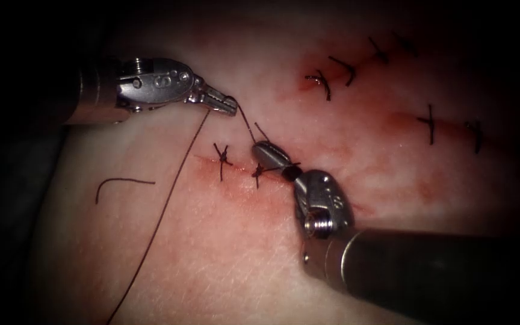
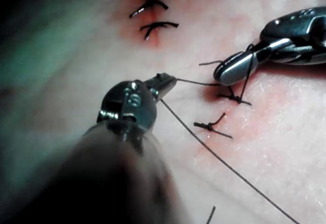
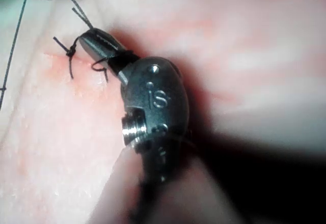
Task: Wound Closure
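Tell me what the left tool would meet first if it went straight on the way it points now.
Probably the right tool. The left tool, shut on the thread, points right and down along the taut stretch running to the right tool's tip beside the cut. Depth is unclear; it might reach the tissue first.

Loose thread scrap (image 1: 121, 182); older stitched cuts (image 1: 344, 69)

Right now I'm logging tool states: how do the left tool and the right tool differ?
The left tool sits above the cut, jaws shut on the thread; the right tool lies at the cut by a knot. The left tool points right; the right tool points up-left. Both look closed; no needle seen in either.
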Controlling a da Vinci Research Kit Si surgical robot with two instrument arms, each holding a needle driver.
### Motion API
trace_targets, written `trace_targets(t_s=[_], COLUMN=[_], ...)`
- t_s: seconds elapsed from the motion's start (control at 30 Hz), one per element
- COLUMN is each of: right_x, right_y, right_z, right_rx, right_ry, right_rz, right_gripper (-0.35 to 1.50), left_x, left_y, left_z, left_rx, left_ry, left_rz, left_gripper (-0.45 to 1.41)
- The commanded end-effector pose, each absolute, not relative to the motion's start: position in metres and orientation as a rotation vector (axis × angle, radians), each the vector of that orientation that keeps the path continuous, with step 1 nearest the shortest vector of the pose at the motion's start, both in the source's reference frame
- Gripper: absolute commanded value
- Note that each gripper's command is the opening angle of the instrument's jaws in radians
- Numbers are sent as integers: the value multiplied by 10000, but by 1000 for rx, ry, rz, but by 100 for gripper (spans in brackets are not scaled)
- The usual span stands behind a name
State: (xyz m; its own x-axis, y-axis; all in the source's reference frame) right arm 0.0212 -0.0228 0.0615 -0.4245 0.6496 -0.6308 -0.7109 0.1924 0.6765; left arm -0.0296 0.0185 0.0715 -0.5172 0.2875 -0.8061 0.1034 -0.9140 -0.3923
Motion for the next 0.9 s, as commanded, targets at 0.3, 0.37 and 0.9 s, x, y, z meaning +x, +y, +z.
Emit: trace_targets(t_s=[0.3, 0.37, 0.9], right_x=[228, 229, 232], right_y=[-261, -266, -287], right_z=[621, 621, 622], right_rx=[-55, -49, -34], right_ry=[1309, 1312, 1297], right_rz=[1455, 1443, 1399], right_gripper=[-35, -35, -35], left_x=[-301, -301, -300], left_y=[248, 258, 309], left_z=[782, 793, 846], left_rx=[-1463, -1466, -1483], left_ry=[-501, -480, -352], left_rz=[2487, 2472, 2365], left_gripper=[-45, -45, -45])
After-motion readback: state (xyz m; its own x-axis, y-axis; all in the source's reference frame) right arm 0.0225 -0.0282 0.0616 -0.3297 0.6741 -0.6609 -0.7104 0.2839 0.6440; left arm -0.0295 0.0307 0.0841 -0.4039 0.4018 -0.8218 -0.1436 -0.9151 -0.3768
